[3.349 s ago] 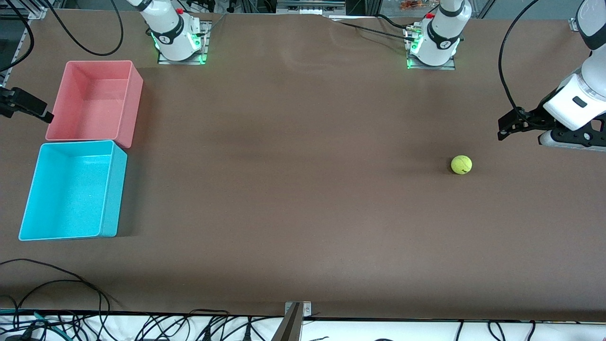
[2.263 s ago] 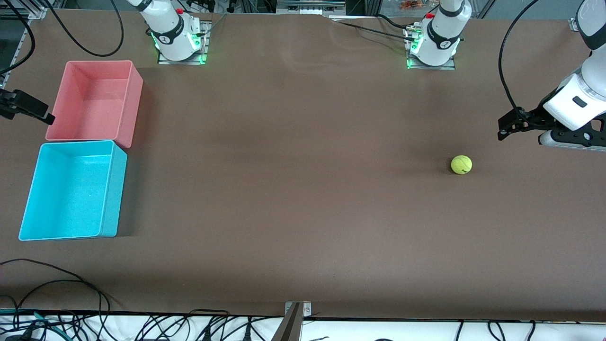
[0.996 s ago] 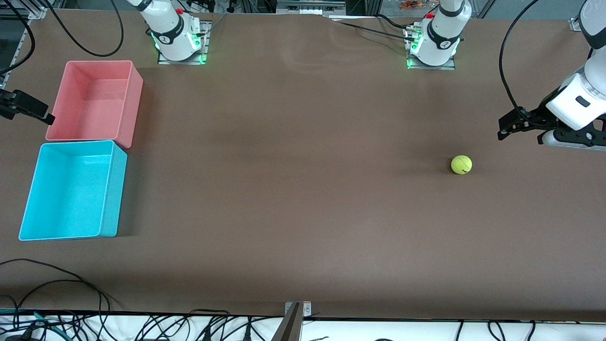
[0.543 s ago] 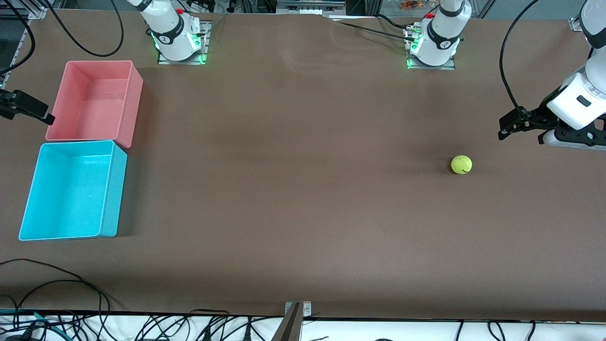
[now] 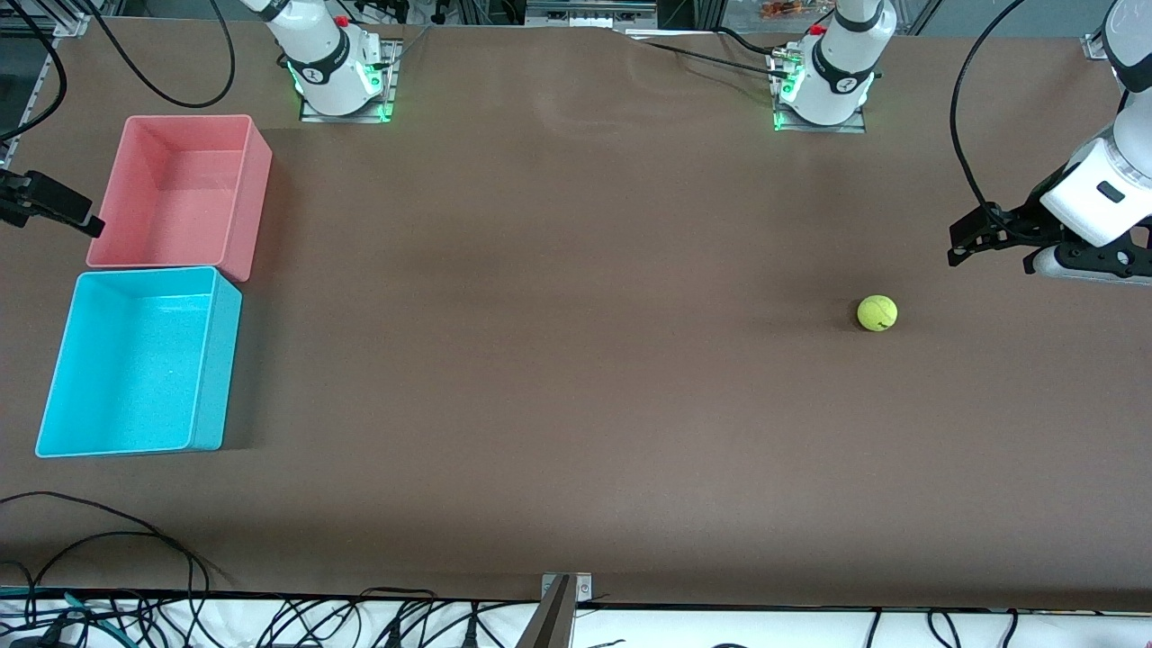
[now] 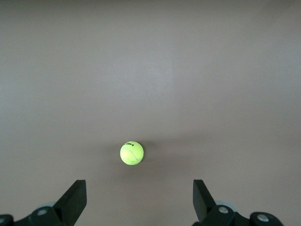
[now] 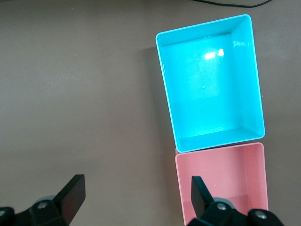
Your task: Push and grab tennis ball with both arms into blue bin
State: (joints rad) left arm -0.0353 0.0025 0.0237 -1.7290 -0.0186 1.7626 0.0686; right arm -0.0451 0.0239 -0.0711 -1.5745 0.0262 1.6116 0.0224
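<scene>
Nothing has shifted: ball (image 5: 877, 313) unmoved on the surface (image 5: 576, 360), left gripper (image 5: 961, 245) and right gripper (image 5: 72, 214) both apart, bin (image 5: 203, 360) empty; pushing not begun

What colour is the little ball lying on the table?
The tennis ball is fuzzy yellow-green with a faint seam; the left wrist view shows it best.

Robotics lab: bolted arm bases (image 5: 340, 85), trailing cables (image 5: 108, 540) (brown bench (image 5: 576, 360)).
</scene>
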